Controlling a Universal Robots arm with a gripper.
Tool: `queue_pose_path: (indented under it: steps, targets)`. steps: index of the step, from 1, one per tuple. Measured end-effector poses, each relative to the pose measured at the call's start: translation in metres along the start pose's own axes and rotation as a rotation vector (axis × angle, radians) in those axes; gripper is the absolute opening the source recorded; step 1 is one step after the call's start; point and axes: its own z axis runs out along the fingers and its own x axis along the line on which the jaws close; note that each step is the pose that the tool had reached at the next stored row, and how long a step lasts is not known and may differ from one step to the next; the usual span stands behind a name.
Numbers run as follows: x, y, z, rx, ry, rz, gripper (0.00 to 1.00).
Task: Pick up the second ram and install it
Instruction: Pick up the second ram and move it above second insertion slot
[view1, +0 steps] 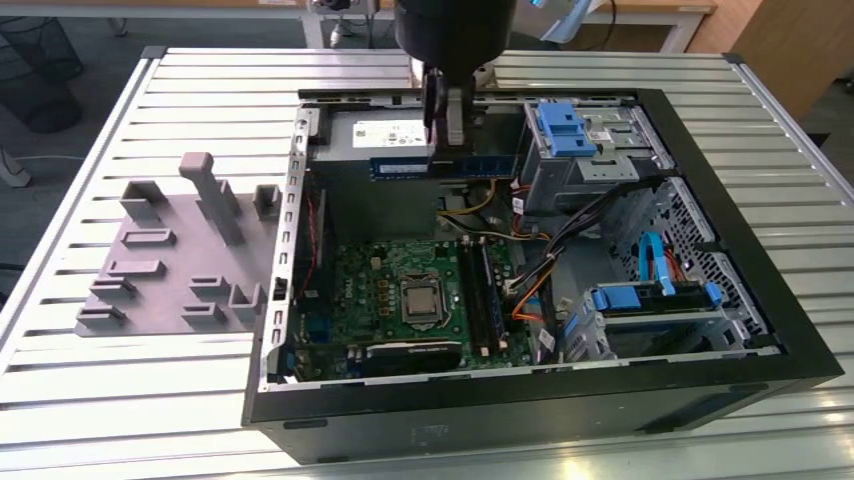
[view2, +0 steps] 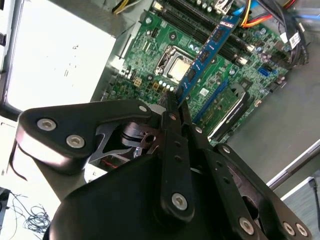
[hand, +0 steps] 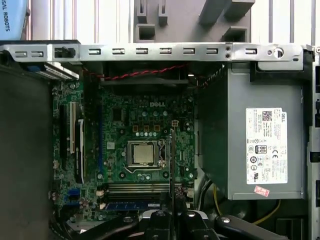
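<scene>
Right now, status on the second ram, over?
End effector shut on the second ram. Stick held in the air over the open case, not yet in a slot. Cables close beside the slots.

— What does the arm look like from your screen?

— In the exterior view I see a glossy black cylindrical housing (view1: 454, 30). Two slim fingers (view1: 438, 108) sit under it, one dark, the other grey metal.

— And up close?

— In the second wrist view my gripper (view2: 176, 102) is all matte black. It has flat link bars (view2: 75, 130) with rounded ends, pinned by silver round-headed screws (view2: 179, 201). Behind them I see a smooth, rounded black body (view2: 125, 205), and a bit of red (view2: 106, 162) shows in a gap between the links.

— The other wrist camera?

— Same black bars there, dotted with pale pins (hand: 223, 220).
</scene>
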Motion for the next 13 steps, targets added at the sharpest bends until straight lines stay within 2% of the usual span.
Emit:
queue_pose_path:
  steps: [13]
  targets:
    - [-0.0004, -0.0269, 0.0000, 0.0000, 0.0000, 0.000, 0.14]
